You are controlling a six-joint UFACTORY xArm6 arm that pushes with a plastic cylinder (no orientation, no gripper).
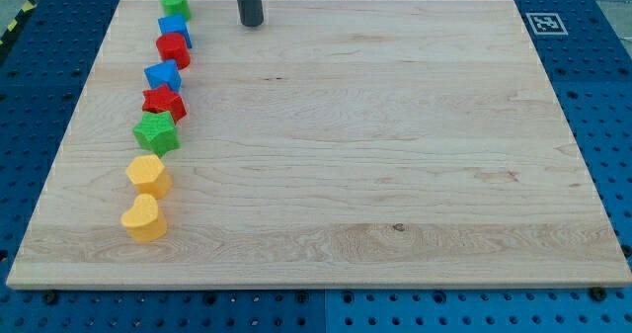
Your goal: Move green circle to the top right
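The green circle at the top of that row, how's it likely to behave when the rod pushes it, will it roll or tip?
The green circle looks squat and flat-bottomed, so it should probably slide rather than tip or roll. Its round side may let it slip off my tip, which stands to its right, if pushed off-centre. The blue block sits close below it and could get nudged.

A pale wooden board [395, 155] carries eight small blocks in a line running down near its left edge. From the top left corner downward: a green circle block [175, 3], a blue block [175, 30], a red block [173, 49], another blue block [163, 75], a red star-shaped block [163, 103], a green star-shaped block [156, 132], an orange block [148, 175] and an orange heart-shaped block [144, 218]
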